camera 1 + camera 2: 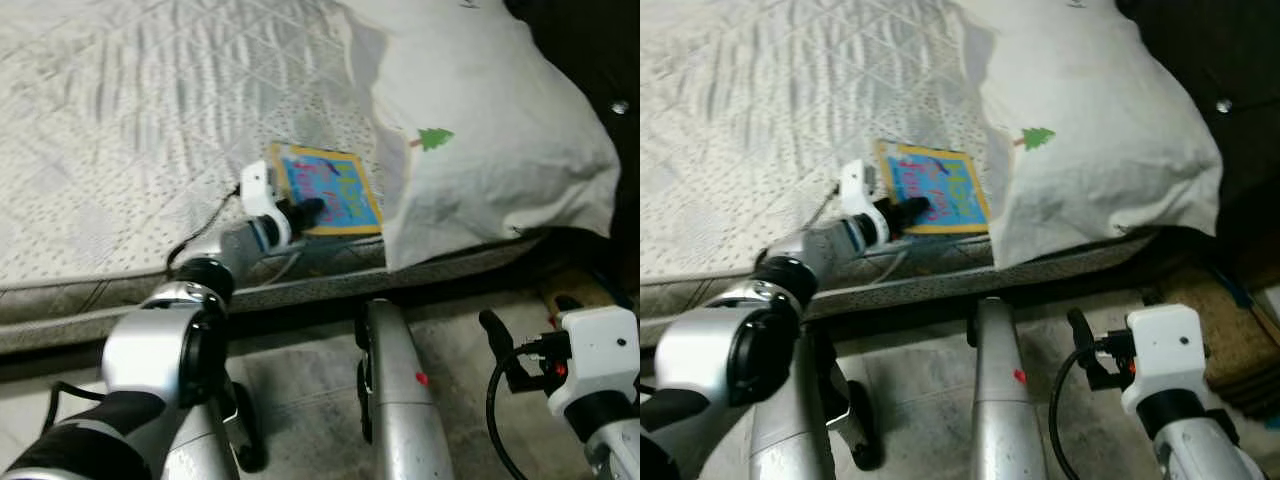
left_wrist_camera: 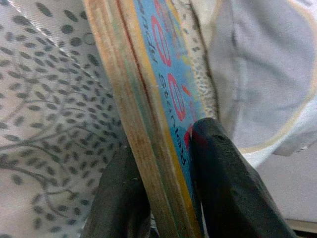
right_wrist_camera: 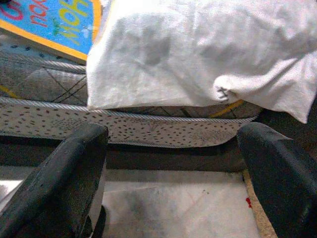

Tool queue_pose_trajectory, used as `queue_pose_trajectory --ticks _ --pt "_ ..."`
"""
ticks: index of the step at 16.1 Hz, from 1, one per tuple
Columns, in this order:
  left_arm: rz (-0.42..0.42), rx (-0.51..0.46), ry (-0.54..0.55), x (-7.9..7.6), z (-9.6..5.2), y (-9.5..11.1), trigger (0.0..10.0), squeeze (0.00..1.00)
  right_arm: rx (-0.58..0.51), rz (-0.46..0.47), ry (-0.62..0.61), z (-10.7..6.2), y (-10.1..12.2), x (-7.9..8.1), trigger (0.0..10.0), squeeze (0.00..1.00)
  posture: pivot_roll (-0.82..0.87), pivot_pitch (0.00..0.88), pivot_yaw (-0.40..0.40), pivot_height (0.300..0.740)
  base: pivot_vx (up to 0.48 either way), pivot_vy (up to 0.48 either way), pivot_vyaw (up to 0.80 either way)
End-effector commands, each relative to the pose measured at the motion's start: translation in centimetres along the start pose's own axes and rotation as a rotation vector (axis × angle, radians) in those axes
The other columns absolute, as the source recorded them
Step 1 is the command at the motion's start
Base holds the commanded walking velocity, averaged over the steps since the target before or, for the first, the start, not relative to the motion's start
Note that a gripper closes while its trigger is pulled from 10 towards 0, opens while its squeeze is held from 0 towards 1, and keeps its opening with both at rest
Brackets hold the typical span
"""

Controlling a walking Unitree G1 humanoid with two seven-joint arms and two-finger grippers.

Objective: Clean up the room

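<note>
- Right gripper (image 3: 173, 168): nearest the robot, low on the right, above the grey floor (image 1: 320, 380) beside the bed. Its 2 black fingers (image 3: 59, 183) stand wide apart with nothing between them; the wrist view looks between them at the mattress edge and the overhanging pillow.
- Robot legs: 2 silver limbs (image 1: 395, 400) stand on the floor between the arms, one bearing a small red mark.
- Brown mat (image 1: 1225, 320): on the floor at the far right, partly under the bed's corner.
- Mattress (image 1: 130, 150): quilted, pale, printed with small dark specks; its piped near edge runs left to right across the scene.
- Left gripper (image 1: 300, 213): reaching over the mattress's near edge, its white wrist block just left of the book. The 2 fingers are closed on the book's near-left corner, 1 finger (image 2: 228, 183) on the printed cover and 1 beneath, as the left wrist view shows.
- Book (image 1: 335, 190): a thick board book with a blue cover, yellow border and red and yellow lettering. It lies on the mattress near the edge, its right side touching or just tucked under the pillow.
- Pillow (image 1: 480, 130): white, bulky, with a small green tree motif (image 1: 435, 138); it lies right of the book and overhangs the mattress's near edge.
</note>
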State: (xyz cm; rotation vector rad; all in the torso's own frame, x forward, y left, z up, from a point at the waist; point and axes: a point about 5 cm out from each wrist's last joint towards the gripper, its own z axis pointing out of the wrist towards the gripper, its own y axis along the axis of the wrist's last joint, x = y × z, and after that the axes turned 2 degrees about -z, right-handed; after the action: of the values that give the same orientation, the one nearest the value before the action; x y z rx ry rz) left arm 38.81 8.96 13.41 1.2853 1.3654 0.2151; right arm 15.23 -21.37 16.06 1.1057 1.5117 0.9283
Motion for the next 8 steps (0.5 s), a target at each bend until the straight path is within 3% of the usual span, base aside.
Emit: queue_pose_trajectory --ticks 1,8 --pt "0.035 0.025 0.025 0.0 0.1 -0.2 10.0 1.0 0.008 -0.01 -0.01 -0.2 0.1 -0.3 10.0 0.0 -0.42 0.24 -0.076 0.532 0.0 0.0 0.0" --pt "0.148 0.003 0.139 2.6 -1.5 2.0 10.0 1.0 -0.017 -0.005 -0.009 1.1 0.4 -0.2 10.0 0.0 -0.39 0.23 -0.071 0.532 0.0 0.0 0.0"
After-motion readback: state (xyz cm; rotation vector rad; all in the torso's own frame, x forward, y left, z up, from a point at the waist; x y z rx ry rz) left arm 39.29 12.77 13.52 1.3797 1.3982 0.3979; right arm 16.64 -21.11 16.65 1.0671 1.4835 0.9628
